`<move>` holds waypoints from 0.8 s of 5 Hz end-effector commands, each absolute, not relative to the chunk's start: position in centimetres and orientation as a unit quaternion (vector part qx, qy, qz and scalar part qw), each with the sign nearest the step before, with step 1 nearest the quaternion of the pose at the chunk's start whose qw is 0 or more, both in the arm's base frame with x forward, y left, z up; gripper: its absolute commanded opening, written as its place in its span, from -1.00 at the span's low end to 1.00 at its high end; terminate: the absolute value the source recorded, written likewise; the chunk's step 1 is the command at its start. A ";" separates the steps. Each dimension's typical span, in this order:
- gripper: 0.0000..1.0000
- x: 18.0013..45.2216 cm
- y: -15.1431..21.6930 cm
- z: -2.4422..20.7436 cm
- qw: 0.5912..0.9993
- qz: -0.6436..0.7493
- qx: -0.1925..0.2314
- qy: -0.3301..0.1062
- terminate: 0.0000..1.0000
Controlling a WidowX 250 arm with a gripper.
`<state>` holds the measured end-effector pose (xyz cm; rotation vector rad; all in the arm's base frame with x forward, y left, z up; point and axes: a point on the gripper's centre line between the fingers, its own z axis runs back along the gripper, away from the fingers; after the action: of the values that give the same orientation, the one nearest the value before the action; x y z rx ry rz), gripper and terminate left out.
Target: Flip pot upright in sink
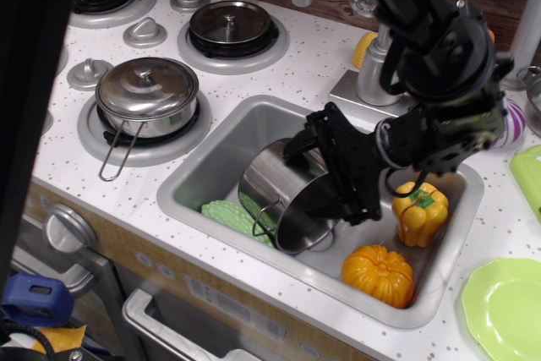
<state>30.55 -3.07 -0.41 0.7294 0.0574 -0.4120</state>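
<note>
The pot [292,200] lies on its side in the left half of the sink [211,154], its open mouth tipped toward the front right and one thin wire loop handle hanging at its lower rim. Under its left edge sits a green knobbly cloth [226,216] on the sink floor. The claw [325,175] reaches in from the right with its dark fingers spread apart at the pot's upper rim (one finger lies over the outer wall at the top, the other runs down across the mouth), so the rim sits between them; whether the fingers actually press on the steel I cannot tell. Right of the claw a yellow toy pepper [420,211] stands against the sink's right wall, and an orange toy pumpkin [379,274] rests near the front right corner, apart from the pot. On the speckled white bench [110,183] to the left, a lidded steel pot [146,95] with a long wire handle sits on a burner, and a dark-lidded pan [232,27] sits on the burner behind it. A green plate [505,309] lies at the far right front.
</note>
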 end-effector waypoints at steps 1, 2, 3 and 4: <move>1.00 30.8 -2.2 0.3 0.896 -0.212 0.389 -0.006 -1.00; -1.00 30.8 -1.3 0.5 0.900 -0.206 0.384 -0.015 -1.00; -1.00 30.7 -0.5 0.6 0.904 -0.202 0.377 -0.021 -1.00; -1.00 30.7 -0.6 0.7 0.910 -0.192 0.367 -0.008 -1.00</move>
<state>30.78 -0.23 0.27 0.7244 0.0157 -0.3502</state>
